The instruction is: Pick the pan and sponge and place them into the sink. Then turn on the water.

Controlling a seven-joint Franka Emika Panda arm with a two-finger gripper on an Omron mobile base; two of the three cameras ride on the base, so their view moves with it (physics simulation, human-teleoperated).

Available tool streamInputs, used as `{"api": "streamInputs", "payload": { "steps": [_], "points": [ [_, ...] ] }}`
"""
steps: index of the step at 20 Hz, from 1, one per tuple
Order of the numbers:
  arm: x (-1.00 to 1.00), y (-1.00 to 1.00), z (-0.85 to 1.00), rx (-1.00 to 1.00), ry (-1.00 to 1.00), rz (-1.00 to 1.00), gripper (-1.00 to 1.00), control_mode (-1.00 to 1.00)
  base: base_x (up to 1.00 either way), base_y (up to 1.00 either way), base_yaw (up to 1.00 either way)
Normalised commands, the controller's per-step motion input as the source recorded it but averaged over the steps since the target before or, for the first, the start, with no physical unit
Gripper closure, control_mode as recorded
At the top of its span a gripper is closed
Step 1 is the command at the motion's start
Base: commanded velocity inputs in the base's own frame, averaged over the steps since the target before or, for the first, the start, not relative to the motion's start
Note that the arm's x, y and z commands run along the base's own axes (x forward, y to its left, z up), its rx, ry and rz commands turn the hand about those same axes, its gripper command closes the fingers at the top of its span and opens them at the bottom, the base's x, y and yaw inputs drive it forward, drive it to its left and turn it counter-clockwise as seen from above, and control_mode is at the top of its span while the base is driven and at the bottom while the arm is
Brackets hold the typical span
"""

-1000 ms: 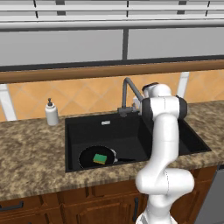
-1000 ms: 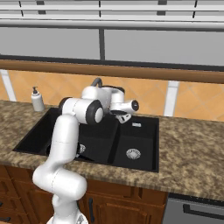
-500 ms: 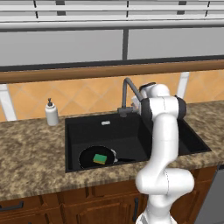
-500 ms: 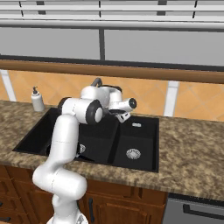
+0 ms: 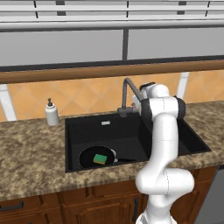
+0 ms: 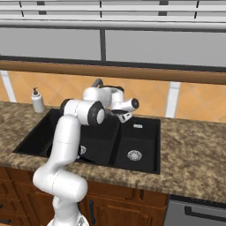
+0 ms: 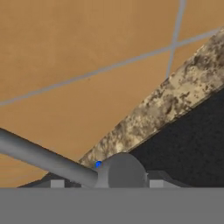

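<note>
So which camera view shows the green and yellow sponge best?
The left base view: the small green and yellow sponge lies inside the round black pan in the black sink's large basin, unobstructed. In the right base view the white arm covers that basin; the hand view faces the faucet base.

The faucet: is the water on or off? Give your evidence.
Off, as far as can be seen. No stream leaves the faucet and the sink looks dry around the pan and sponge.

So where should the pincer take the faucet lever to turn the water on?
Probably on the grey lever, partway out from the round hub for leverage. It sticks out straight and thin, so fingers should straddle it across its width, coming from the sink side, where the pincer is.
</note>
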Motion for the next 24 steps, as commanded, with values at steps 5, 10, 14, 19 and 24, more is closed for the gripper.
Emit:
{"api": "streamInputs", "payload": {
  "steps": [5, 10, 14, 19, 24],
  "points": [
    [0.22, 0.00, -0.22, 0.27, 0.00, 0.00, 1.00, -1.00, 0.00, 0.00, 0.00],
    [0.20, 0.00, -0.30, 0.26, 0.00, 0.00, 1.00, -1.00, 0.00, 0.00, 0.00],
    [0.24, 0.00, -0.34, 0.23, 0.00, 0.00, 1.00, -1.00, 0.00, 0.00, 0.00],
    [0.05, 0.00, -0.12, 0.05, 0.00, 0.00, 1.00, -1.00, 0.00, 0.00, 0.00],
    [0.00, 0.00, 0.00, 0.00, 0.00, 0.00, 1.00, -1.00, 0.00, 0.00, 0.00]
  ]
}}
